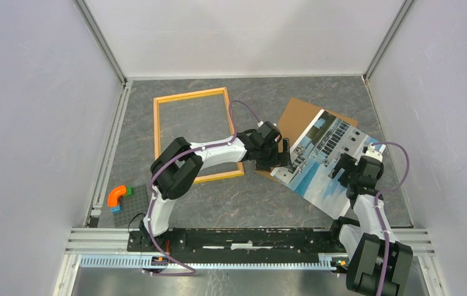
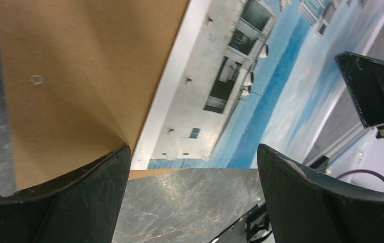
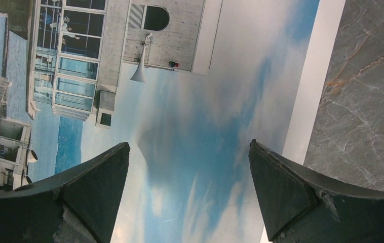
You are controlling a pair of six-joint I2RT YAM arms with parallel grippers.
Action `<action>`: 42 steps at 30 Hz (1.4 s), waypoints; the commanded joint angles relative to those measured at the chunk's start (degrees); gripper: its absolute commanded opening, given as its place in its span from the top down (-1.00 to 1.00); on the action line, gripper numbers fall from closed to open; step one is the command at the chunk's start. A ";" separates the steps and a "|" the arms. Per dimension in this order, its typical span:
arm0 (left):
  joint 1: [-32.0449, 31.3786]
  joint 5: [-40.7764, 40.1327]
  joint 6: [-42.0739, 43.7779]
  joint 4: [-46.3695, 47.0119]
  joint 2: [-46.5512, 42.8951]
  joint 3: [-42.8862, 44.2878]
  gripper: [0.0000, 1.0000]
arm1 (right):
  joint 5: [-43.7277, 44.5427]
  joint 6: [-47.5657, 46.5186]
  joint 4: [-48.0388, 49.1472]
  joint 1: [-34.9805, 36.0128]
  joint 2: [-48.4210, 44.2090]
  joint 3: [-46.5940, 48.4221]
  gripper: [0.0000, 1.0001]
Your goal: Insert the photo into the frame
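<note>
Photo (image 1: 318, 171): face-up on fibreboard backing panel (image 1: 296, 116), 3 o'clock of frame (image 1: 191, 94); long axis 1-to-7 o'clock. Left gripper (image 1: 285, 161): jaws spread, empty, at photo's 9 o'clock edge, nearer the frame. Right gripper (image 1: 345, 168): spread, empty, above photo.

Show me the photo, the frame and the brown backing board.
photo (image 1: 317, 171): top external view, on its blue sky area.
frame (image 1: 156, 129): top external view, on its left wooden rail.
backing board (image 1: 296, 117): top external view, on the bare brown part beyond the photo.
</note>
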 commanded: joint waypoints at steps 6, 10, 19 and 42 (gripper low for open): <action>-0.63 11.62 -5.12 6.26 0.36 -0.11 -1.00 | -2.37 0.23 -0.84 -0.13 0.64 -2.00 -0.86; -0.64 15.89 -7.06 10.91 0.60 -0.38 -1.00 | -2.68 0.17 -0.76 -0.13 0.70 -2.11 -0.86; -0.25 18.20 -12.42 23.39 0.09 -4.31 -0.96 | -2.97 -0.05 -0.54 -0.15 0.49 -2.11 -0.86; 6.39 29.28 -1.38 22.90 13.21 13.84 -0.99 | -3.20 -0.44 0.41 -0.19 1.03 -2.20 -0.86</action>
